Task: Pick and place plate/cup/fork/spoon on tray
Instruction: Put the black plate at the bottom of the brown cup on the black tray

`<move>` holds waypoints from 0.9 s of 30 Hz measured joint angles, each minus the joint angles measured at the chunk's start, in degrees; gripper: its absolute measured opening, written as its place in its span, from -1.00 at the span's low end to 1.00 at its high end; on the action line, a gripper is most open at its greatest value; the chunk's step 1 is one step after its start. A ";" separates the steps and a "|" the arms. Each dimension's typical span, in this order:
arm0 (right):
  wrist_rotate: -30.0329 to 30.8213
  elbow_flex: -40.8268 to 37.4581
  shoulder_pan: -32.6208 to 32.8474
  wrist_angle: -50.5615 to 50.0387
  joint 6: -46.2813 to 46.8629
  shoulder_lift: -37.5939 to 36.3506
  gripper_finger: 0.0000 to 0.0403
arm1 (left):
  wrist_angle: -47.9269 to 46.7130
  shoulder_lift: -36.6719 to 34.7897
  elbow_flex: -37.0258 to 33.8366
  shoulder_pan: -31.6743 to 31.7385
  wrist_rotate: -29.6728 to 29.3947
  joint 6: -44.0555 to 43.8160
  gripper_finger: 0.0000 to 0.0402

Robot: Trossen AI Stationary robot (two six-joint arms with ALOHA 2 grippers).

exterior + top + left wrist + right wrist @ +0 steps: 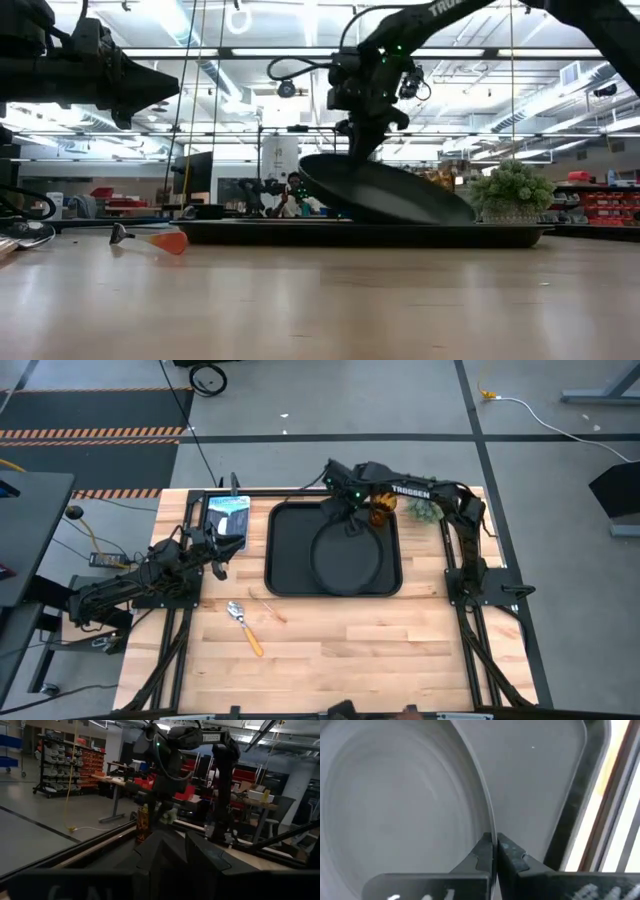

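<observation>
Pinching the plate (345, 557) rim, right hand (352, 520) tilts it over the tray (283, 550); left hand (214, 550) idle beside tray, grip state unclear; spoon (243, 628) on worktop (340, 650).

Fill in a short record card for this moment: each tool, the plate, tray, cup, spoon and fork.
right tool: shut on the plate's far rim, over the tray
left tool: waits left of the tray, over the table
plate: tilted, far edge lifted, near edge on the tray
tray: flat on the table
cup: in the tray's far right corner
spoon: on the table, near-left of the tray
fork: beside the spoon
</observation>
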 joint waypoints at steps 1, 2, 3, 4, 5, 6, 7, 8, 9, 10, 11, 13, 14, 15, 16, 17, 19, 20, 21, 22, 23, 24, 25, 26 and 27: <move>-0.02 -0.16 -0.20 0.27 -0.23 0.02 -0.95 | 0.00 0.00 -0.01 0.00 0.00 0.00 -0.53; -0.19 -0.19 -0.41 0.29 -0.47 0.02 -0.95 | 0.01 0.00 0.00 -0.01 -0.01 0.00 -0.53; -0.32 -0.19 -0.52 0.27 -0.56 0.02 -0.95 | 0.02 0.00 -0.01 0.01 0.00 0.00 -0.53; -0.52 -0.19 -0.66 0.23 -0.60 0.02 -0.95 | 0.00 0.00 0.00 0.00 -0.01 -0.01 -0.53; -0.67 -0.19 -0.72 0.08 -0.60 0.02 -0.95 | 0.02 0.00 0.01 -0.01 0.00 -0.02 -0.53; -0.71 -0.19 -0.74 -0.12 -0.59 0.02 -0.94 | 0.02 0.00 -0.01 -0.01 0.00 -0.02 -0.53; -0.71 -0.19 -0.74 -0.28 -0.59 0.02 -0.94 | 0.02 0.00 0.00 0.00 0.00 -0.02 -0.53; -0.68 -0.19 -0.74 -0.41 -0.59 0.02 -0.94 | 0.02 0.00 0.01 0.01 0.00 -0.02 -0.53; -0.68 -0.19 -0.74 -0.48 -0.52 0.02 -0.94 | 0.02 0.00 0.00 -0.01 0.00 -0.01 -0.53; -0.64 -0.19 -0.74 -0.55 -0.27 0.02 -0.92 | 0.02 0.00 -0.01 0.01 0.00 -0.02 -0.53; -0.63 -0.19 -0.74 -0.63 -0.12 0.02 -0.91 | 0.02 0.00 0.00 0.01 0.00 -0.04 -0.53; -0.31 -0.19 -0.69 -0.79 -0.11 0.02 -0.84 | 0.02 0.00 0.01 0.01 0.00 -0.04 -0.53; -0.20 -0.19 -0.68 -0.92 -0.10 0.02 -0.80 | 0.02 0.00 0.01 -0.01 0.00 -0.08 -0.53; -0.16 -0.19 -0.68 -1.04 -0.05 0.03 -0.76 | 0.02 0.00 -0.01 0.01 0.00 -0.15 -0.53; -0.18 -0.19 -0.66 -1.19 0.04 0.04 -0.71 | 0.02 0.00 0.00 0.00 0.00 -0.17 -0.53; -0.18 -0.19 -0.66 -1.45 0.07 0.03 -0.66 | 0.02 0.00 -0.01 0.00 0.00 -0.17 -0.53; -0.07 -0.19 -0.61 -2.08 0.59 0.04 -0.57 | 0.02 0.00 -0.01 0.01 0.02 -0.17 -0.53; 0.03 -0.19 -0.57 -2.33 0.99 0.04 -0.53 | 0.00 0.00 0.00 -0.01 0.02 -0.17 -0.53; 0.08 -0.19 -0.44 -2.63 1.32 0.04 -0.49 | -0.04 0.00 -0.01 -0.01 0.02 -0.17 -0.53; 0.59 -0.19 -0.28 -2.94 1.53 0.04 -0.46 | -0.07 0.00 -0.01 0.01 0.02 -0.17 -0.53; 1.58 -0.19 0.01 -3.22 1.90 0.04 -0.43 | -0.09 0.00 -0.01 0.00 0.02 -0.16 -0.53; 2.86 -0.19 0.35 -3.46 2.42 0.04 -0.41 | -0.09 0.00 -0.01 0.01 0.02 -0.16 -0.53; 4.16 -0.19 0.69 -3.67 2.82 0.04 -0.39 | -0.09 0.00 0.01 0.01 0.02 -0.17 -0.53; 5.45 -0.19 0.99 -4.16 3.05 0.04 -0.38 | -0.09 0.00 -0.01 0.01 0.02 -0.17 -0.53; 6.93 -0.19 1.27 -4.86 3.11 0.04 -0.36 | -0.09 0.00 -0.01 0.00 0.02 -0.17 -0.53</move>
